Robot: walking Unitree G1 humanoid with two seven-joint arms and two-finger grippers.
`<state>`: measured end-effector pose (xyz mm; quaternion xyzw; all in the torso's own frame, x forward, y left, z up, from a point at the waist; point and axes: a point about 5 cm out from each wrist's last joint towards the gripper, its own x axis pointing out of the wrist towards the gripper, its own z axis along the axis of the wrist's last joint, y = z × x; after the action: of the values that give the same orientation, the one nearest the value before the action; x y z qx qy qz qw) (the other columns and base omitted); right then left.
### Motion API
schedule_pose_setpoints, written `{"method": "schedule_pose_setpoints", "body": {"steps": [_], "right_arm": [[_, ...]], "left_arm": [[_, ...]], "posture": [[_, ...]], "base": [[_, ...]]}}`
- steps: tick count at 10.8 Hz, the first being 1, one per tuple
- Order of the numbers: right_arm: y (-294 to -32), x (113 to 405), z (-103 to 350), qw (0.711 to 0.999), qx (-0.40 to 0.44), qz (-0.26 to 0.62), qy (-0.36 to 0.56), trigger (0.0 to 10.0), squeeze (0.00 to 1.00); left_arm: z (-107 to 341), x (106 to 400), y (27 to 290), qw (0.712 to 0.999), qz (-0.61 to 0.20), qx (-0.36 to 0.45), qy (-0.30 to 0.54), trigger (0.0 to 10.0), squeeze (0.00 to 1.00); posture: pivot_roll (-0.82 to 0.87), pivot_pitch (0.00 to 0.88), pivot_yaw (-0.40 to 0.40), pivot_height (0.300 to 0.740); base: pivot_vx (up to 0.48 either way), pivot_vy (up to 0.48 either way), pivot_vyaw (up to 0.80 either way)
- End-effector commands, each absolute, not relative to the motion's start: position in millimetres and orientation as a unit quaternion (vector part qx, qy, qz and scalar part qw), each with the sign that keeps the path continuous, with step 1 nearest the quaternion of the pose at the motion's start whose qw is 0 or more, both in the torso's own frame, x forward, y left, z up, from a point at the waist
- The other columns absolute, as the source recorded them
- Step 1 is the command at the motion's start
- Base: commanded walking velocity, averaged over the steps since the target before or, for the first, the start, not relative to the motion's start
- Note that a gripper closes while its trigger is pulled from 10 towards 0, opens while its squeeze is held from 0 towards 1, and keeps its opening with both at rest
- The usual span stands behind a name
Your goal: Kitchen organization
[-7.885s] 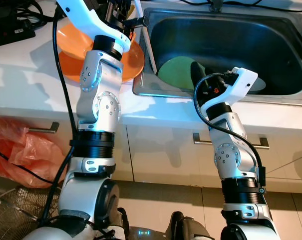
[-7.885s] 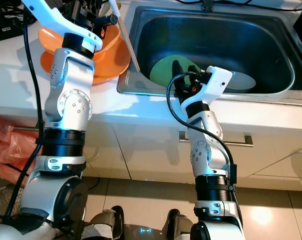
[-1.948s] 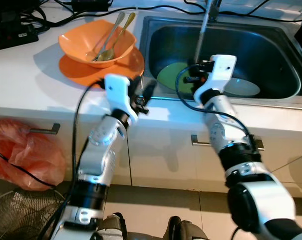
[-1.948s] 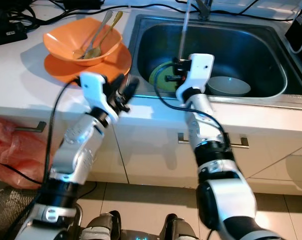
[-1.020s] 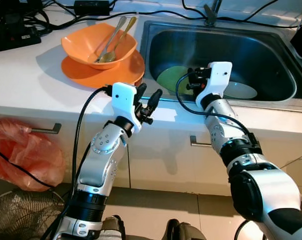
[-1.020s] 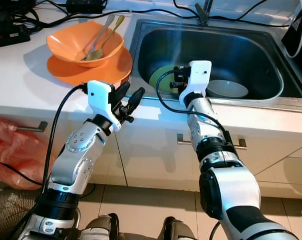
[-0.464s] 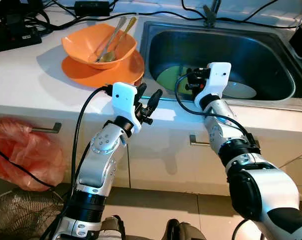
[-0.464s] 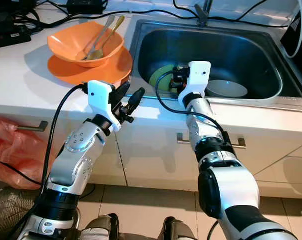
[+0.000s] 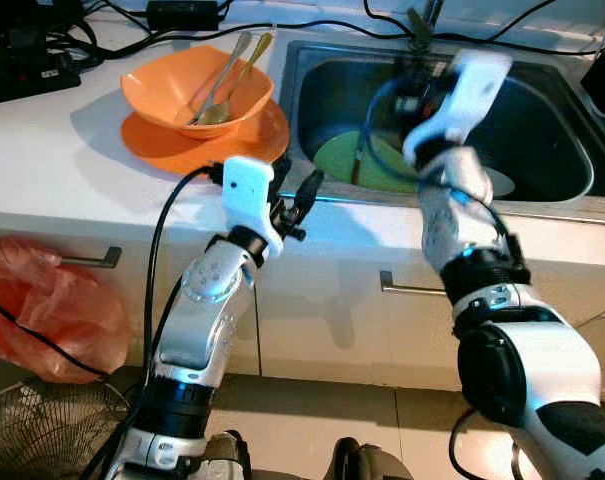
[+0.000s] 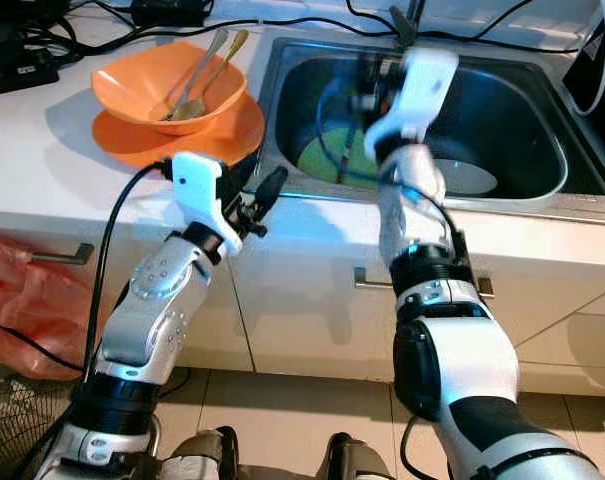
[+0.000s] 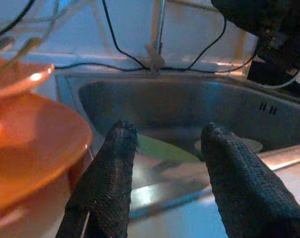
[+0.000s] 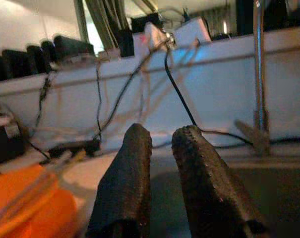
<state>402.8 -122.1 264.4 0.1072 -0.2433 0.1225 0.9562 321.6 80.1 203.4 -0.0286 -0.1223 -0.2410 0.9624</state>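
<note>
Black fingers of the right gripper [image 12: 159,144] are sitting nearly together above the sink [image 9: 542,105], a thin utensil [image 9: 356,160] lying on the green plate below them. The left gripper [image 9: 294,190] is hovering spread and empty at the sink's front edge, near the orange bowl [image 9: 182,90].

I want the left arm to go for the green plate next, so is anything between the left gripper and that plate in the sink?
Only the sink's front rim. The left gripper hovers open over the counter edge in front of the sink, and the green plate lies lower, in the basin, past that rim. The right gripper is raised above the basin, blurred, over the plate.
</note>
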Motion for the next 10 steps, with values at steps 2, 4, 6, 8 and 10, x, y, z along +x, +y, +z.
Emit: {"method": "schedule_pose_setpoints", "body": {"steps": [2, 4, 6, 8, 10], "right_arm": [[-121, 395, 259, 0.950, 0.120, 0.130, -0.258, 10.0, 0.00], [-120, 386, 234, 0.956, 0.136, 0.123, -0.230, 10.0, 0.00], [-117, 377, 216, 0.960, 0.153, 0.117, -0.206, 10.0, 0.00], [-113, 372, 212, 0.960, 0.157, 0.121, -0.196, 10.0, 0.00], [-110, 369, 213, 0.960, 0.160, 0.125, -0.192, 10.0, 0.00]], "left_arm": [[215, 327, 83, 0.967, -0.210, -0.006, -0.145, 10.0, 0.00], [226, 339, 104, 0.977, -0.139, 0.046, -0.153, 10.0, 0.00], [236, 351, 125, 0.977, -0.076, 0.121, -0.158, 10.0, 0.00], [238, 364, 141, 0.971, -0.036, 0.194, -0.138, 10.0, 0.00], [236, 373, 151, 0.962, -0.013, 0.246, -0.116, 10.0, 0.00]], "posture": [[0.12, 0.147, -0.040, 0.740], [0.11, 0.149, -0.041, 0.740], [0.11, 0.149, -0.036, 0.740], [0.10, 0.149, -0.035, 0.740], [0.10, 0.146, -0.032, 0.740]], "base": [[0.000, 0.000, 0.00], [0.000, 0.000, 0.00], [0.000, 0.000, 0.00], [0.000, 0.000, 0.00], [0.000, 0.000, 0.00]]}}
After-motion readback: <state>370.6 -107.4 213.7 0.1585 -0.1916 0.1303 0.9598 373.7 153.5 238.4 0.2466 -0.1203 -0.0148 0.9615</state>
